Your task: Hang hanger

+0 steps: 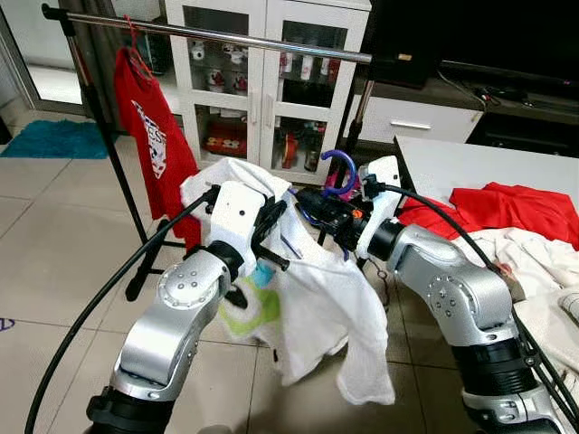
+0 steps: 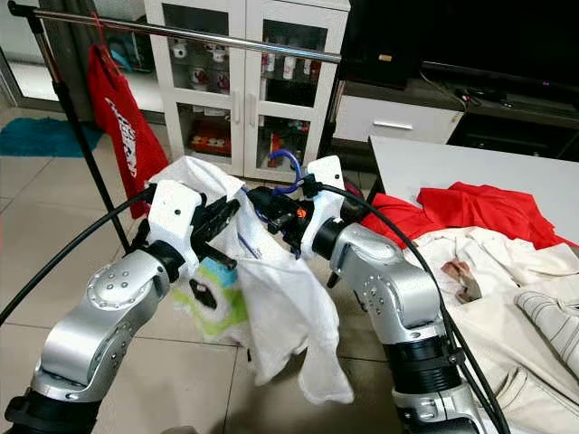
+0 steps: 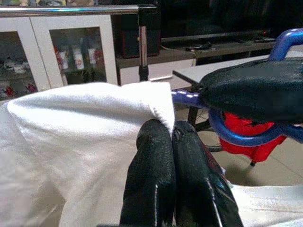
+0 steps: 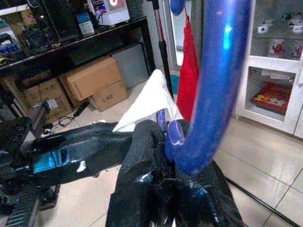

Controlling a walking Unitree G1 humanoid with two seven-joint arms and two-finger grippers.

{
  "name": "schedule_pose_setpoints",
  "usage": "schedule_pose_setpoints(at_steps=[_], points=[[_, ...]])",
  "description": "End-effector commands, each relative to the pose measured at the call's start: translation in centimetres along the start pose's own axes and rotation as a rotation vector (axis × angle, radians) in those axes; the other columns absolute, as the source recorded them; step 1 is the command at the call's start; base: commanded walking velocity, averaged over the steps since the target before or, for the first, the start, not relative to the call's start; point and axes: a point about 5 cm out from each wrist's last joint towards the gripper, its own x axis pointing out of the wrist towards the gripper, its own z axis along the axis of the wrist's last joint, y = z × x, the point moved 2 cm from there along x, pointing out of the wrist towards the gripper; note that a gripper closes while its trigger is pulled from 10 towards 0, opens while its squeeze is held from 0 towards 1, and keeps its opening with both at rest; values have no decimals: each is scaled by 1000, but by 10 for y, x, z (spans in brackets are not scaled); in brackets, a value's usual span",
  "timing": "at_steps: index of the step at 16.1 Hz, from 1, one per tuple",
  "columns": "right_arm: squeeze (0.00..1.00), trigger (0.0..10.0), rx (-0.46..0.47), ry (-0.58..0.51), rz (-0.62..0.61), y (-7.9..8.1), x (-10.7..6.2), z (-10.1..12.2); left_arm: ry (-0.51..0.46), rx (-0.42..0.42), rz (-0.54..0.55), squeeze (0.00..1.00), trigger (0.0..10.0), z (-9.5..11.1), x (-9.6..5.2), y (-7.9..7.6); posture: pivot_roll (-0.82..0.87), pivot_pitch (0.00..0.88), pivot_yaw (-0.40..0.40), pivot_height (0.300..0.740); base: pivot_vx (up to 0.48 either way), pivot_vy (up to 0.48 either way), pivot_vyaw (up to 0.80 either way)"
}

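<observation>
Between the 2 silver arms, in front of the robot's chest, hangs 1 white shirt (image 1: pixel 317 307) with a green and blue print on its lower part, draped over 1 blue hanger (image 1: pixel 341 172). Its hook curls upward just above the right gripper (image 1: pixel 312 206). That gripper's 2 black fingers (image 4: pixel 147 156) are pressed together around the hanger's neck, right at the base of the hook (the blue curve rises straight out from between them in the right wrist view). The left gripper (image 1: pixel 271 237) has its 2 fingers (image 3: pixel 156 175) closed tight on a fold of the white shirt near one shoulder, with the hanger's blue bar showing just beyond the cloth edge.

Behind the arms stands 1 clothes rack with a metal rail (image 1: pixel 217 34) running across the top, well above the hanger. On that rail hangs 1 red shirt (image 1: pixel 149 136) on a red hanger, near the rail's left end. Behind the rack is 1 white cabinet (image 1: pixel 262 81) with 2 glass doors. To the robot's right, 1 white table (image 1: pixel 470 163) carries a heap of clothes, red ones (image 1: pixel 507 208) and pale ones (image 2: pixel 507 271) together. 1 teal mat (image 1: pixel 54 140) lies on the tiled floor at far left.
</observation>
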Motion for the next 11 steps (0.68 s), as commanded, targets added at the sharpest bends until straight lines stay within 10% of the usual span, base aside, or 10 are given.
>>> schedule_pose_setpoints(at_steps=[1,4,5,8,9,11], points=[[0,10000,-5,-35,-9,-3,-1,8,3,14,25,0,10000,2,1,3,116,0,-94,740,0,0,0],[0,10000,-1,-36,-6,-2,-1,7,-18,-7,38,0,10000,5,0,7,116,0,-92,740,0,0,0],[0,10000,-2,-33,-5,-3,-1,7,-46,-16,53,1000,10000,10,-1,12,116,0,-92,740,0,0,0],[0,10000,-45,48,-71,-11,-4,-4,-116,-78,74,1000,10000,21,-5,16,115,0,-98,740,0,0,0],[0,10000,-30,57,-78,-12,-5,-6,-109,-112,51,0,10000,20,-7,13,115,0,-101,740,0,0,0],[0,10000,-16,69,-110,-16,-9,-10,-82,-158,11,0,10000,17,-14,7,114,0,-105,740,0,0,0]])
